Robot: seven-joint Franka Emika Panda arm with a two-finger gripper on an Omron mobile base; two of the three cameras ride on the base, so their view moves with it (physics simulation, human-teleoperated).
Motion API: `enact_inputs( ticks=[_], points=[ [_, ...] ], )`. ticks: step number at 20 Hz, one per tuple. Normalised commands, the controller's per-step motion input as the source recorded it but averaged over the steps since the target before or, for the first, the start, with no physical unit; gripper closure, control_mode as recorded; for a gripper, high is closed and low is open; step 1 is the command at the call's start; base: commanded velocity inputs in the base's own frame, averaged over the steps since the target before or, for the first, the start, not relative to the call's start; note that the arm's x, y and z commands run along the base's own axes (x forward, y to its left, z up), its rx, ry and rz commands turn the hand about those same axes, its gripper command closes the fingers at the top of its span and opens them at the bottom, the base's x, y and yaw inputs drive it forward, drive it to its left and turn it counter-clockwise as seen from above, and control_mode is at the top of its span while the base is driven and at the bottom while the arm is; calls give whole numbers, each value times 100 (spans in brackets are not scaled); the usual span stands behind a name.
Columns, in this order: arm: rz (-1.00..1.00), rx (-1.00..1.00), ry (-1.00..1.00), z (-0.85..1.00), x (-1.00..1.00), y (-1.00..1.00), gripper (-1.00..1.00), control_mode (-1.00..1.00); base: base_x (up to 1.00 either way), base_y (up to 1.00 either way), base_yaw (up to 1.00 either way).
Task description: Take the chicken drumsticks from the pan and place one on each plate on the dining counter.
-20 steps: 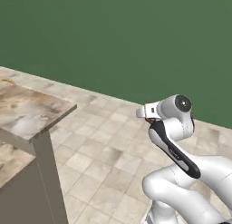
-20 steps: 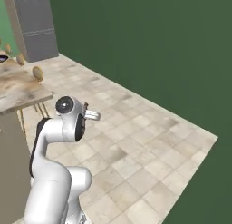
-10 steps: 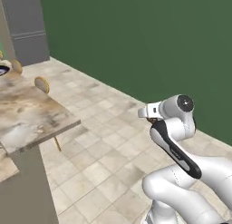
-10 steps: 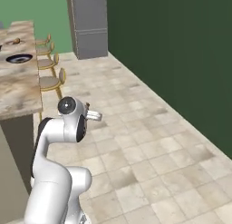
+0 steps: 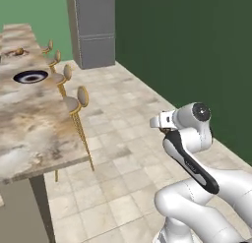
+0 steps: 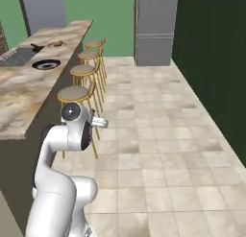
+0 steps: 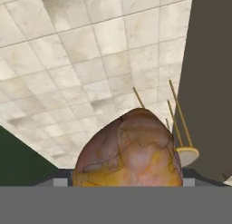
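No text, label, brand, number or sign can be read anywhere; a small marking on the robot arm (image 5: 189,164) is too blurred.

golden-brown drumstick (image 7: 129,150), mottled beige counter (image 5: 29,119)

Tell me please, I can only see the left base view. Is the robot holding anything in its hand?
Observer: Yes. In the hand view a golden-brown chicken drumstick sits in the gripper, big and close to the camera.
Operator: Cool! What is under it?
Observer: The hand view looks past the drumstick at pale floor tiles and the thin golden legs of a stool.
Operator: I see a plate on the counter. Is anything next to it that I can't see?
Observer: In the right base view a grey cooktop lies close to that plate, on its far side from the stools.
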Motion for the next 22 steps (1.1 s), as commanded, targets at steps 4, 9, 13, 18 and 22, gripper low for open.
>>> enact_inputs(
  ticks=[4, 9, 13, 18, 22],
  points=[
    [0, 0, 0, 0, 0, 0, 100, 100, 100, -47, 55],
    [0, 0, 0, 0, 0, 0, 100, 100, 100, -53, 56],
    [0, 0, 0, 0, 0, 0, 100, 100, 100, -58, 56],
    [0, 0, 0, 0, 0, 0, 100, 100, 100, -61, 56],
    [0, 0, 0, 0, 0, 0, 100, 100, 97, -53, 51]
  ],
)
